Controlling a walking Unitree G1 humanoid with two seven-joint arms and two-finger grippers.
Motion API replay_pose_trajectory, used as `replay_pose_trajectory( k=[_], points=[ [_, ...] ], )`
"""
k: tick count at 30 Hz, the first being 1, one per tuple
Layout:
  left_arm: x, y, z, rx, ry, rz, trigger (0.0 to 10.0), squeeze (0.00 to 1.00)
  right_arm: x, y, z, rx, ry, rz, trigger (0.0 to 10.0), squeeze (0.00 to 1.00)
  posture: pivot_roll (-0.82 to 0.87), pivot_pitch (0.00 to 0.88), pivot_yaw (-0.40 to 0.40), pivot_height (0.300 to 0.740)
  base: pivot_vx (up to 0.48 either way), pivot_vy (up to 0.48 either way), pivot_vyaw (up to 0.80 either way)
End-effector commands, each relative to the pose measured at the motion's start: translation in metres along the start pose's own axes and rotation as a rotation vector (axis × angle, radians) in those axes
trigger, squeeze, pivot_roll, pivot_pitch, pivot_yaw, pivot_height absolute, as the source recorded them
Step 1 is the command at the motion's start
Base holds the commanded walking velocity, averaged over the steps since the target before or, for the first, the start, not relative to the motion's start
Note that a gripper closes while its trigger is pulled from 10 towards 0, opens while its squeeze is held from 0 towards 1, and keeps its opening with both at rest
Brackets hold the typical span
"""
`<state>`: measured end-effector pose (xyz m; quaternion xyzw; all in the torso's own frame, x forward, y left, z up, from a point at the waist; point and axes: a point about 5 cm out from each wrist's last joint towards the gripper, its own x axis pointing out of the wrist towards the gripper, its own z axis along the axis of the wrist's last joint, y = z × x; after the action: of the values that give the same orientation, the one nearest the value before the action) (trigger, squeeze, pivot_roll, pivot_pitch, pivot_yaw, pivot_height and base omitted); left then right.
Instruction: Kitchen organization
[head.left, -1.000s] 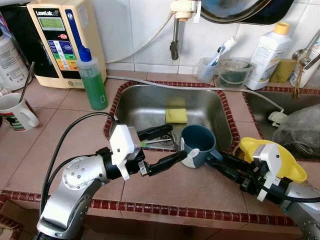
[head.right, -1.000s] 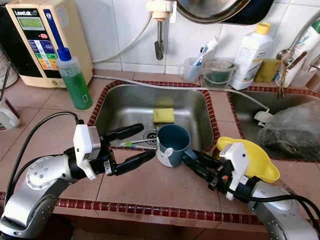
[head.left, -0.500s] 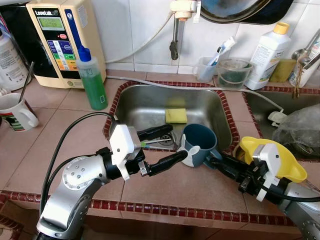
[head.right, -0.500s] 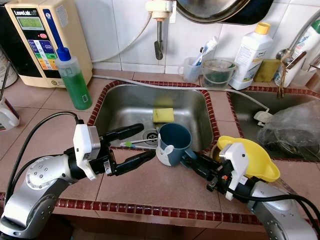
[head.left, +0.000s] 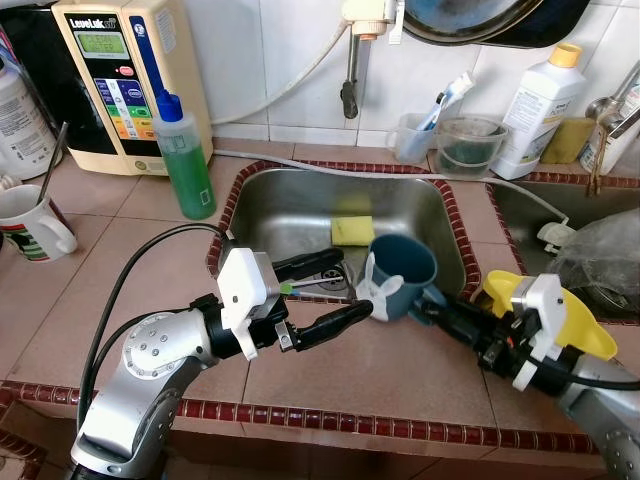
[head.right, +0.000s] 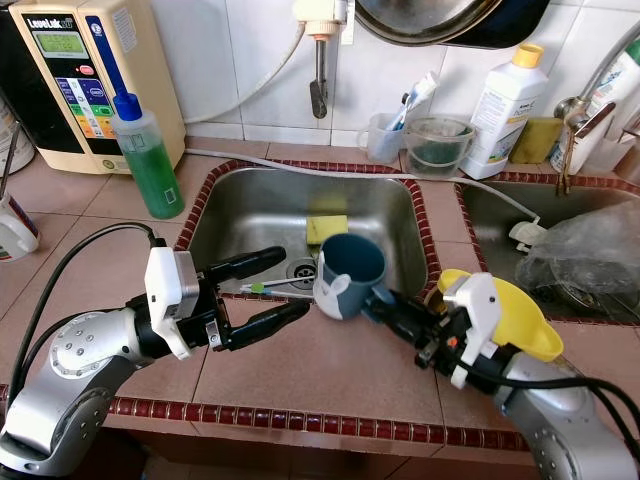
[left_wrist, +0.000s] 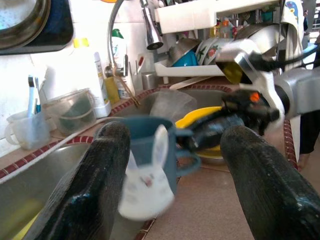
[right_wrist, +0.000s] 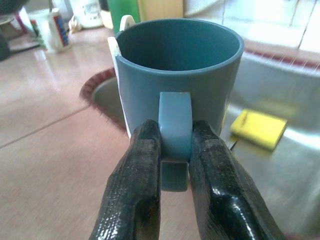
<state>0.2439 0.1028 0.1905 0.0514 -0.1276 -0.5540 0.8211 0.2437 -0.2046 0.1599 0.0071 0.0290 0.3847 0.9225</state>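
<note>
A blue mug (head.left: 402, 272) with a white bunny on its side hangs tilted just above the counter at the sink's front rim. My right gripper (head.left: 430, 302) is shut on the mug's handle (right_wrist: 175, 119), one finger (right_wrist: 142, 165) on each side of it. My left gripper (head.left: 350, 285) stands open just left of the mug, its two black fingers (left_wrist: 100, 185) spread toward the mug without touching it. The mug (left_wrist: 147, 160) looks empty inside.
The steel sink (head.left: 290, 205) holds a yellow sponge (head.left: 352, 230) and a toothbrush (head.left: 305, 286) near the drain. A green soap bottle (head.left: 187, 160) and a white cup (head.left: 30, 222) stand to the left. A yellow dish (head.left: 580, 325) lies beside my right wrist, and a second sink (head.left: 530, 215) is to the right.
The mug has lifted off the counter and tipped toward the sink, with my right gripper rising slightly on its handle. My left arm has stayed put.
</note>
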Motion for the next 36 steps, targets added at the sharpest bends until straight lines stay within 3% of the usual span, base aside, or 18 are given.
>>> replay_pose_trajectory(
  k=[1,7,8,17,20,27,32,36],
  points=[
    [-0.001,0.002,0.000,0.011,0.005,0.003,10.0,0.00,-0.002,-0.004,0.004,-0.011,-0.015,-0.022,0.0,0.00,-0.16,0.085,0.005,0.740,0.000,0.000,0.00],
    [0.001,0.007,0.000,-0.001,0.004,0.021,10.0,0.00,0.000,-0.019,0.015,-0.036,-0.052,-0.079,0.4,0.00,-0.16,0.078,0.008,0.740,0.000,0.000,0.00],
    [0.002,0.009,-0.001,-0.004,0.013,0.031,10.0,0.00,0.003,-0.023,0.017,-0.051,-0.057,-0.090,10.0,0.00,-0.16,0.073,0.013,0.740,0.000,0.000,0.00],
    [0.017,0.026,-0.003,-0.064,0.071,0.100,10.0,0.00,0.023,-0.057,0.041,-0.118,-0.124,-0.165,10.0,0.00,-0.14,0.053,0.000,0.740,0.000,0.000,0.00],
    [0.021,0.029,-0.001,-0.032,0.068,0.100,10.0,0.00,0.028,-0.067,0.050,-0.147,-0.148,-0.208,10.0,0.00,-0.13,0.065,-0.008,0.740,0.000,0.000,0.00],
    [0.026,0.034,0.000,-0.029,0.087,0.089,10.0,0.00,0.045,-0.071,0.063,-0.151,-0.190,-0.191,10.0,0.00,-0.12,0.096,-0.026,0.740,0.000,0.000,0.00],
    [0.025,0.028,0.003,-0.020,0.095,0.042,10.0,0.00,0.061,-0.071,0.076,-0.129,-0.207,-0.128,10.0,0.00,-0.12,0.143,-0.042,0.740,0.000,0.000,0.00],
    [0.024,0.023,0.006,-0.019,0.098,0.017,10.0,0.00,0.063,-0.073,0.082,-0.114,-0.205,-0.102,10.0,0.00,-0.11,0.171,-0.052,0.740,0.000,0.000,0.00]
  ],
)
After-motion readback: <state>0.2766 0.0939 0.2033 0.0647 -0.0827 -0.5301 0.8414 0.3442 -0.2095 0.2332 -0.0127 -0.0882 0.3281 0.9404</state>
